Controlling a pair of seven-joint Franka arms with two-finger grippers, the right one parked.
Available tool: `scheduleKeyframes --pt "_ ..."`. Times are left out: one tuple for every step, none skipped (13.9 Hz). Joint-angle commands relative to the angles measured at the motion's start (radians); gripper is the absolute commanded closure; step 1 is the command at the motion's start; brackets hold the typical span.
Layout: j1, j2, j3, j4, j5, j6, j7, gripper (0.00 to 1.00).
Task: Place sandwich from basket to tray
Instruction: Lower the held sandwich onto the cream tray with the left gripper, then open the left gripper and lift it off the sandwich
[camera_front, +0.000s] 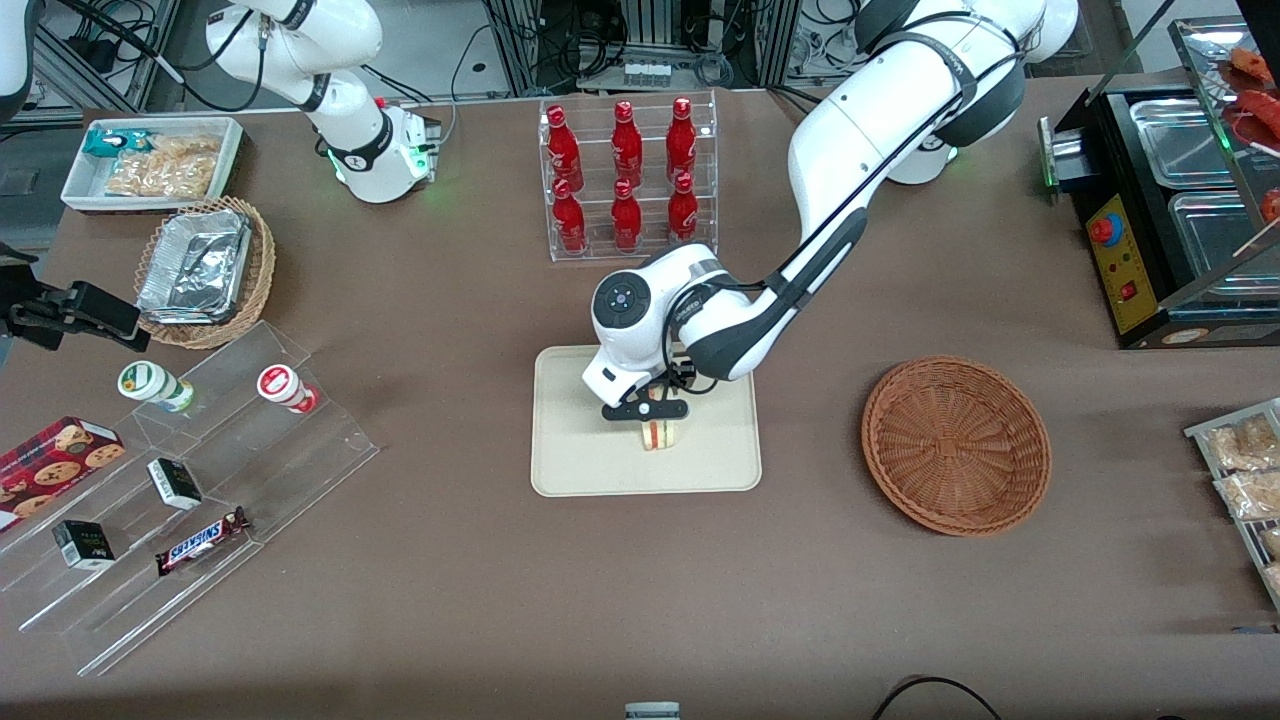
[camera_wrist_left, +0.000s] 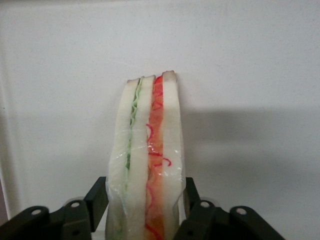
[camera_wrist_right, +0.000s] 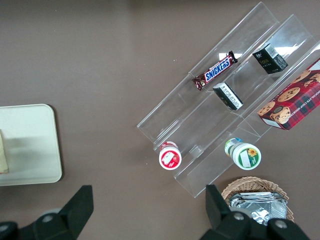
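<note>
Pale bread, a green layer and a red layer under clear wrap: the sandwich stands on edge on the tray, roughly at its middle. And the gripper is right on top of it, reaching down from above, its two fingers pressed against the outer bread slices on either side, so the wedge is firmly clamped between them. From the wrist camera you see the sandwich rising from between those black fingers against the cream surface of the tray, casting a shadow across it.

Moving outward, the cream-beige tray sits on the brown table, and the reddish-brown basket lies well apart from it, toward the working arm's end. Farther from the front camera than the tray, a clear rack of red bottles stands upright. Toward the parked arm's end there is a stepped clear display with a Snickers bar, small boxes and two little cups on it, plus a lighter wicker basket with foil trays.
</note>
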Motion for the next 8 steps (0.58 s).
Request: scheduleKeyframes --pt "0.001 -0.043 -0.003 0.032 -0.001 -0.06 0.011 0.0" --pt "0.002 -0.066 -0.001 0.037 0.0 -0.09 0.017 0.0" --pt "0.021 -0.091 0.006 0.051 -0.001 -0.107 0.022 0.0" --pt "0.058 -0.132 0.005 0.042 0.0 -0.122 0.025 0.0" --pt "0.086 -0.181 0.003 0.028 -0.007 -0.16 0.04 0.0" --pt "0.133 -0.221 -0.007 0.019 -0.028 -0.212 0.087 0.0" --pt "0.17 -0.258 -0.011 0.011 -0.071 -0.266 0.135 0.0" --pt "0.205 -0.312 -0.009 -0.023 -0.107 -0.335 0.187 0.0"
